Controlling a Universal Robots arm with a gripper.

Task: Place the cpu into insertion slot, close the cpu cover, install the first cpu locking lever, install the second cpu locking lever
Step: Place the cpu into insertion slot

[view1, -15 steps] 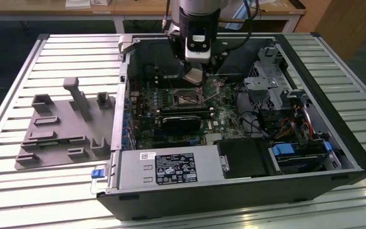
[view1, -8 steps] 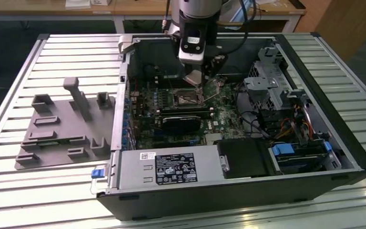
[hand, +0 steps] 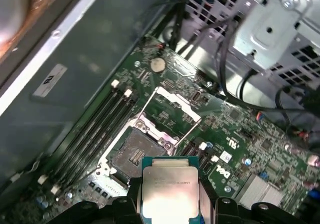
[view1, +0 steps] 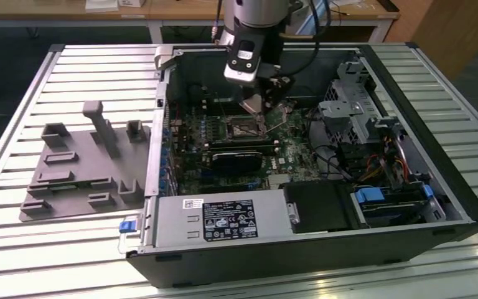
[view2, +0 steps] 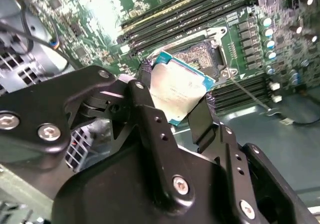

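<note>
near insertion slot (hand: 134,151), tool (view2: 176,87) gripping cpu (hand: 169,186)

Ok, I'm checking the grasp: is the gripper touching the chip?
Touching. In the second wrist view the gripper clamps the chip, its fingers pressed against two opposite edges with no gap.

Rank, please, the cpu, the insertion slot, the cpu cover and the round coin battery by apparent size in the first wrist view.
1. Largest, too alike to rank: cpu cover, insertion slot, cpu, which is nearest the camera.
2. Smallest: coin battery.
</note>
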